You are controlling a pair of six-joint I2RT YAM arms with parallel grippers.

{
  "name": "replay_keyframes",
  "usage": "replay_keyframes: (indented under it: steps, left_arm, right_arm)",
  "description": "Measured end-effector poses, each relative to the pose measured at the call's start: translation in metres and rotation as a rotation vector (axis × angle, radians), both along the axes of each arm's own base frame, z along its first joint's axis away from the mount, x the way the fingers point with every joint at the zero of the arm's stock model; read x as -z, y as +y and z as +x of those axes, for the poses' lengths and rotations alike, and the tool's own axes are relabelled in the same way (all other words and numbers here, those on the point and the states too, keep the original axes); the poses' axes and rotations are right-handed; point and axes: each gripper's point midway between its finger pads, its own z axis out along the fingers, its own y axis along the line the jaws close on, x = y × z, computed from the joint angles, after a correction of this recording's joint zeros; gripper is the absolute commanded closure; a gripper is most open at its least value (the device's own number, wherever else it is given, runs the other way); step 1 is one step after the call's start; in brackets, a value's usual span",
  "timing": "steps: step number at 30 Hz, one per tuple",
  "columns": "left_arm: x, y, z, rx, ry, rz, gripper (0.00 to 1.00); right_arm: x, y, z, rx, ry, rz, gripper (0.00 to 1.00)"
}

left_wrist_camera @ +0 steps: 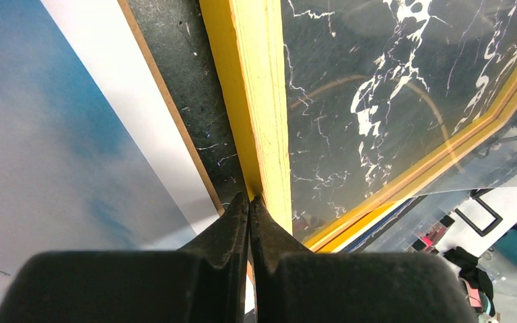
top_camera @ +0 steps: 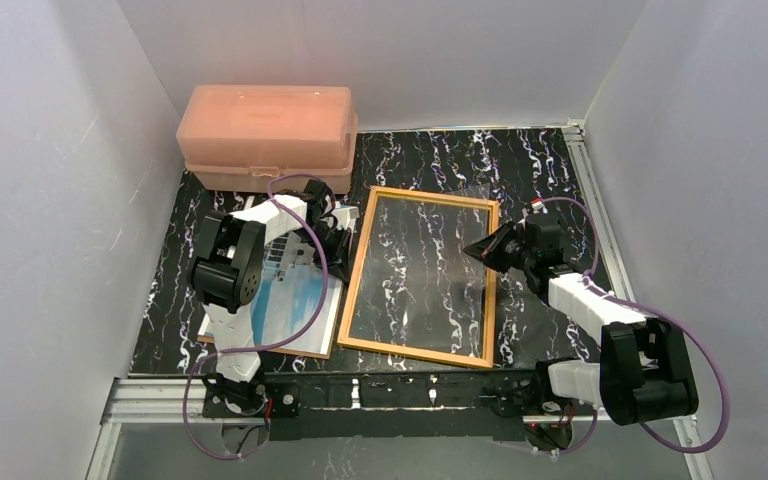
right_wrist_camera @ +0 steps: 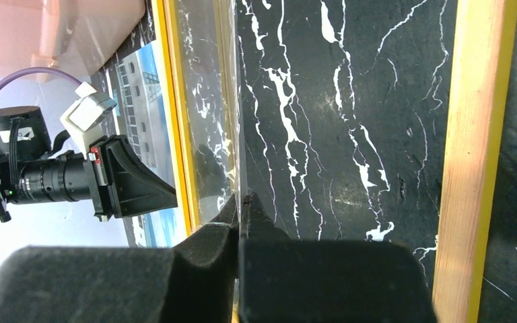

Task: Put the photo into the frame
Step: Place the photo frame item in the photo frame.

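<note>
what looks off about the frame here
The clear pane is not lying flat in the frame: the right gripper pinches its edge and it seems tilted up on that side. The photo lies outside the frame, to its left.

Cropped and covered bits, quick rundown

Left of the fingers (left_wrist_camera: pixel 232 229) on the left gripper (left_wrist_camera: pixel 250 200), photo (left_wrist_camera: pixel 54 134) chopped off by the picture edge, and from above mostly buried under the left arm (top_camera: pixel 230 265). Ahead of those fingers, frame (left_wrist_camera: pixel 262 101) cut off top and right. Between the fingers (right_wrist_camera: pixel 209 235) of the right gripper (right_wrist_camera: pixel 242 198), maybe pinching the clear sheet (right_wrist_camera: pixel 212 101), maybe just touching, can't tell.
</note>
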Motion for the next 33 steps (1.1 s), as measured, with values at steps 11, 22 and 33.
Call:
replay_keyframes:
  steps: [11,22,33]
  left_arm:
    - [0.0,0.0,0.0,0.0,0.0,0.0,1.0]
    - [0.0,0.0,0.0,0.0,-0.002,-0.002,1.0]
    - [0.0,-0.001,0.001,0.0,-0.002,-0.005,1.0]
  right_arm:
    - [0.01,-0.002,0.0,-0.003,0.028,-0.023,0.99]
    - [-0.023,0.003,0.003,-0.032,-0.099,0.001,0.99]
    - [-0.049,0.016,0.006,-0.077,-0.207,0.048,0.99]
